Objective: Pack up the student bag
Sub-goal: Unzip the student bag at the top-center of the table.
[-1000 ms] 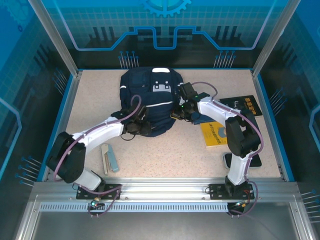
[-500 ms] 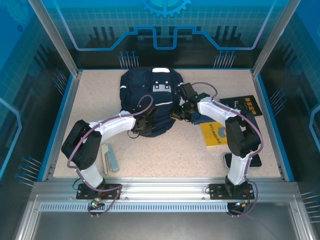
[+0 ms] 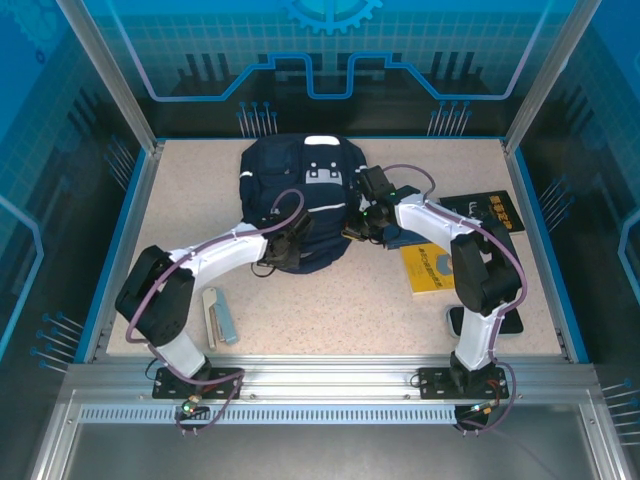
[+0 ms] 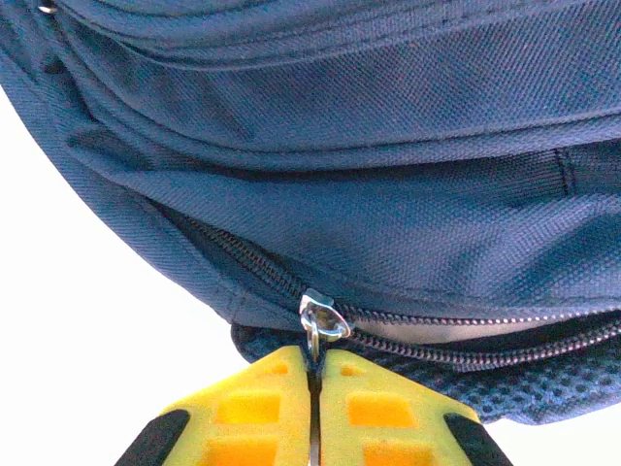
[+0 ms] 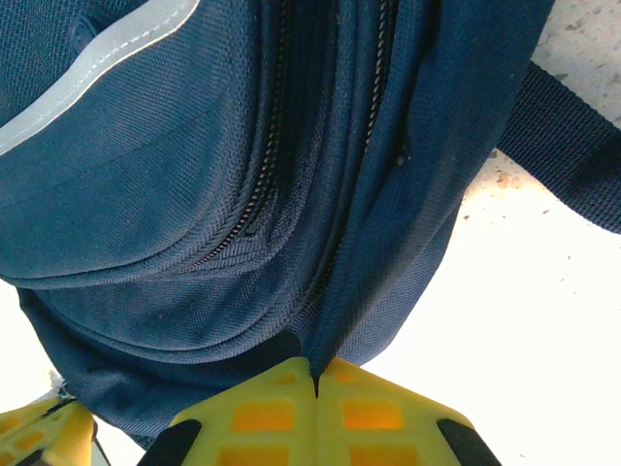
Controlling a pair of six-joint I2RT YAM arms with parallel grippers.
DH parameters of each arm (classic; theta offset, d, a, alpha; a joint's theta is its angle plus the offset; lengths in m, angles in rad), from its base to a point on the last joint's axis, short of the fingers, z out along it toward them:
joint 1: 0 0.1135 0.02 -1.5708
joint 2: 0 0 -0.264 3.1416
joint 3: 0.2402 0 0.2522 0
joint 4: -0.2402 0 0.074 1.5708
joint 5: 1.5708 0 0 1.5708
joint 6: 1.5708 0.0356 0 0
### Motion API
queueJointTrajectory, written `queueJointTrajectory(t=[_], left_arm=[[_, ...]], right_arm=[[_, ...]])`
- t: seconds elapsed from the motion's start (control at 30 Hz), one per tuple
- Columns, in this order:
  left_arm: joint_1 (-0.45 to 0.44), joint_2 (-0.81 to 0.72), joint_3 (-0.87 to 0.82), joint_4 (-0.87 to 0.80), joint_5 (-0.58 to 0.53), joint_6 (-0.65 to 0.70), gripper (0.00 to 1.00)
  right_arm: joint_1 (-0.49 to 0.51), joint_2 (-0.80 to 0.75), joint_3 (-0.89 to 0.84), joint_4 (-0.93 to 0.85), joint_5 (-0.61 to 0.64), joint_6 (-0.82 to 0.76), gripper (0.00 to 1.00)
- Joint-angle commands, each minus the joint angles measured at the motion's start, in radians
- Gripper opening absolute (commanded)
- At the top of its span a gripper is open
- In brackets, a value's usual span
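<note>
We see the student bag lying flat at the far middle of the surface, its white-grey patch toward the far edge and thin white stripes across its top. The left end effector sits at the bag's near edge, a little left of centre. In the left wrist view its yellow fingers are pressed together with no gap and pinch the metal zipper pull, which hangs from a zip line along the bag's side. Left of the slider the teeth are joined; right of it they stand slightly apart with a pale sliver between them. The right end effector is at the bag's near right edge. In the right wrist view its yellow fingers are likewise closed tight, clamping a fold of navy fabric beside another zip line, with a dark strap lying on the surface to the right. Well right of the bag lie a yellow book and, farther off, a dark book with yellow lettering, while a small grey-blue item rests near the left arm
</note>
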Motion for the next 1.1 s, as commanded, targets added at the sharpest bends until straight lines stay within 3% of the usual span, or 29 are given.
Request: queueJointTrajectory(t=[0.0, 0.23, 0.37, 0.53, 0.7, 0.9, 1.07], left_arm=[[0.053, -0.076, -0.064, -0.059, -0.031, 0.021, 0.00], [0.126, -0.126, -0.127, 0.020, 0.094, 0.030, 0.00], [0.105, -0.141, -0.147, 0.109, 0.250, 0.063, 0.00], [0.041, -0.206, -0.182, 0.244, 0.438, 0.095, 0.00], [0.021, -0.237, -0.199, 0.294, 0.503, 0.107, 0.00], [0.020, -0.231, -0.205, 0.306, 0.530, 0.119, 0.00], [0.019, -0.227, -0.210, 0.310, 0.537, 0.123, 0.00]], right_arm=[[-0.030, -0.047, -0.006, -0.066, 0.085, -0.020, 0.00], [-0.051, -0.029, 0.013, -0.105, 0.171, -0.029, 0.00], [-0.053, -0.055, 0.016, -0.062, 0.074, -0.037, 0.00], [-0.049, -0.162, -0.046, -0.053, -0.026, 0.047, 0.43], [-0.004, -0.263, -0.129, -0.066, -0.013, 0.191, 0.60], [0.108, -0.280, -0.186, -0.005, -0.006, 0.376, 0.62], [0.154, -0.243, -0.192, -0.052, 0.069, 0.496, 0.58]])
